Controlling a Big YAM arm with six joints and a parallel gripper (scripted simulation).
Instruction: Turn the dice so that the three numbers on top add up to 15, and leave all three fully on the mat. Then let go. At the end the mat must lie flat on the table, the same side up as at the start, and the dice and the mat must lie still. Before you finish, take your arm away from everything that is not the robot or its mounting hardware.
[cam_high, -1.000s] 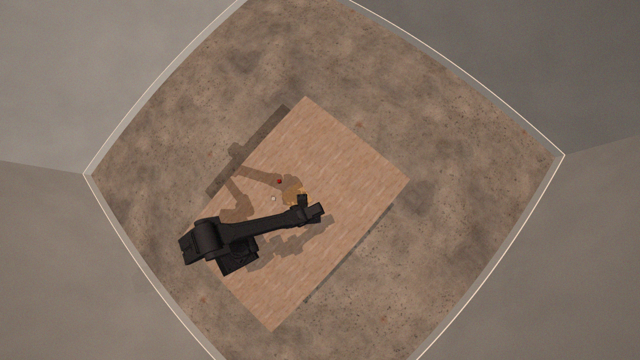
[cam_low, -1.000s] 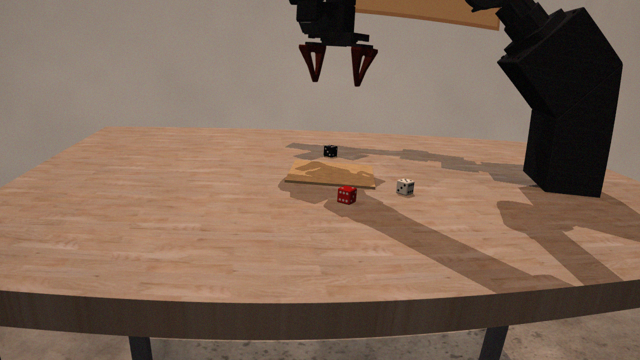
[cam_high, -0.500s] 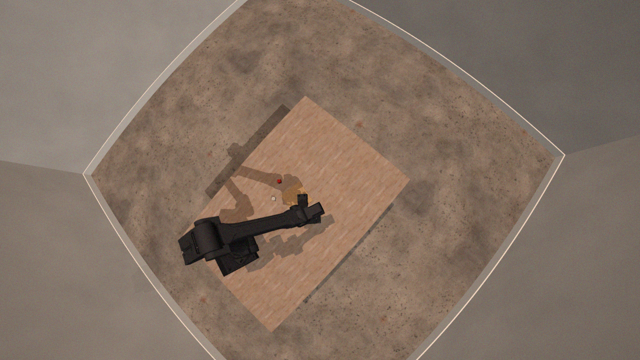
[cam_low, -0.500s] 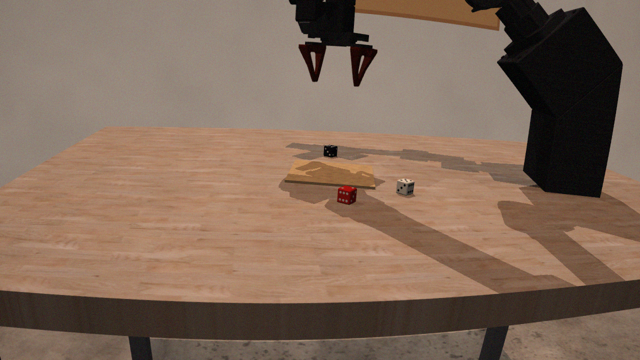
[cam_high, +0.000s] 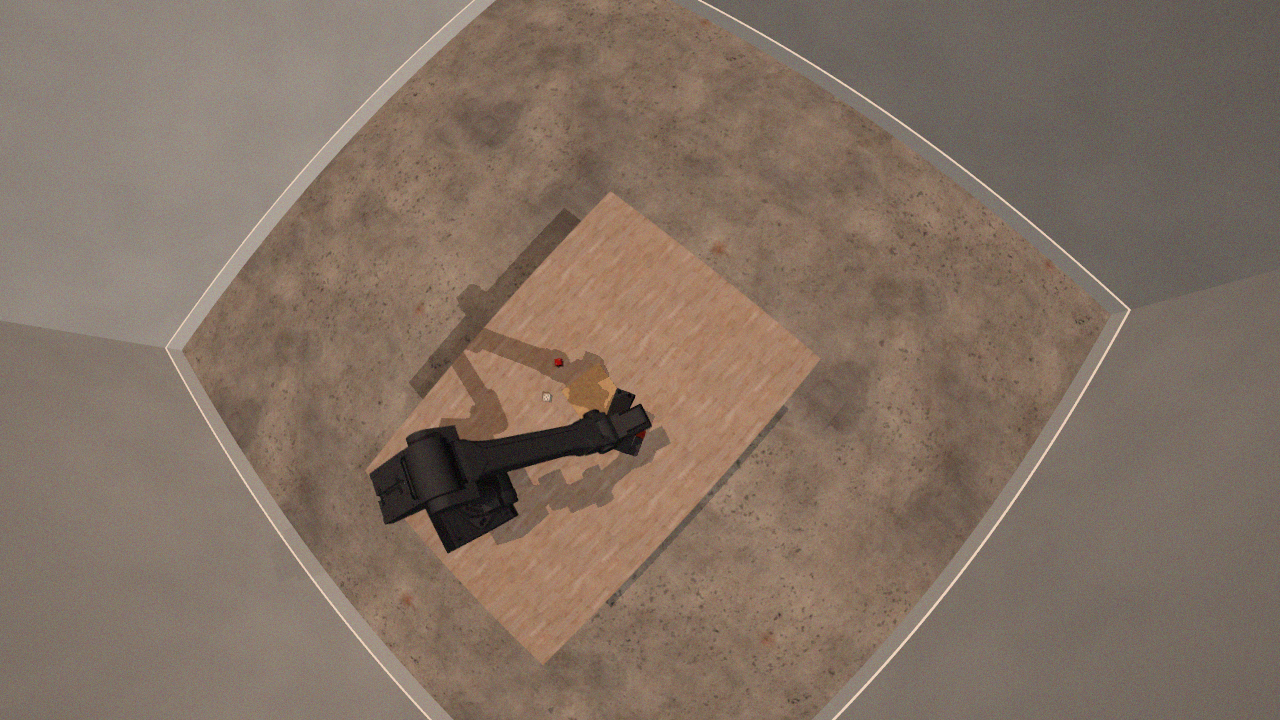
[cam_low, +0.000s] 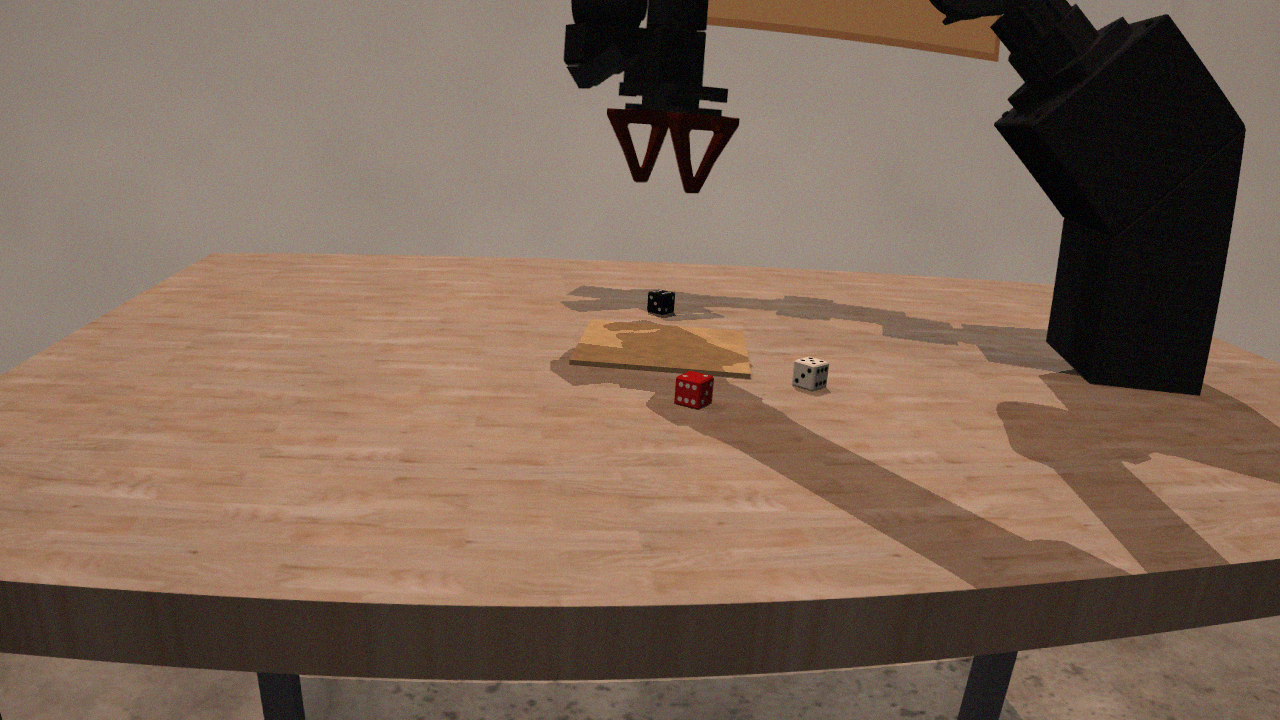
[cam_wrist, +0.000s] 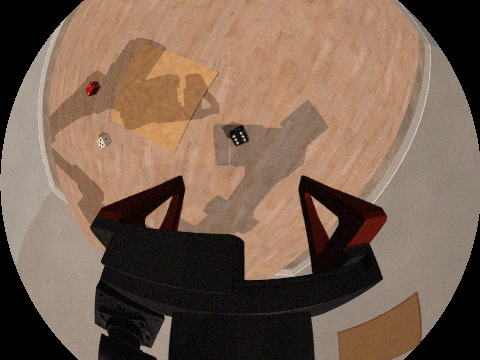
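The orange-yellow mat (cam_high: 586, 391) (cam_low: 729, 346) (cam_wrist: 165, 136) lies flat on the table. All three dice stand on the table, off the mat. The red die (cam_high: 558, 362) (cam_low: 693, 391) (cam_wrist: 93, 88) seems to show two pips on top. The white die (cam_high: 546, 396) (cam_low: 810, 374) (cam_wrist: 103, 140), on the arm base's side of the mat, shows several pips on top. The black die (cam_low: 660, 302) (cam_wrist: 239, 135) is beyond the mat in the exterior view, several pips up; the arm hides it in the top view. My gripper (cam_low: 666, 185) (cam_wrist: 241, 182) is open and empty, high above the table.
The arm's base (cam_high: 472, 519) (cam_low: 1136, 295) stands at one end of the wooden table (cam_high: 707, 358) (cam_low: 268, 447). The arm's shadows cross the mat and fall around the dice. A brown board (cam_low: 859, 26) (cam_wrist: 385, 330) is on the wall.
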